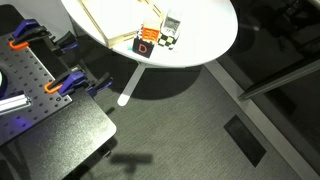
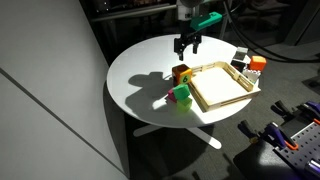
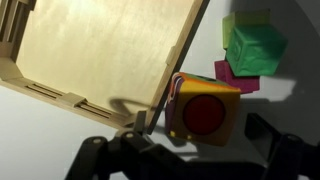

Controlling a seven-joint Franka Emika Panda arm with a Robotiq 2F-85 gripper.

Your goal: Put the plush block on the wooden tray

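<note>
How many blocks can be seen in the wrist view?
4: an orange block beside the tray edge, a green block just past it, and a lime-green and a magenta one by the green block. Others may lie out of frame.

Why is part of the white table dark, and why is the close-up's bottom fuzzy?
In an exterior view, the dark patch on the table is a shadow, probably from the arm and hand above; in the wrist view, the hand sits close to the camera, so it looks dark and blurry, while the tray is sharp.

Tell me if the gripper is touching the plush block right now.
Apart. In an exterior view the gripper hangs above the plush block with a visible gap; in the wrist view its open fingers stand clear of it on either side.
</note>
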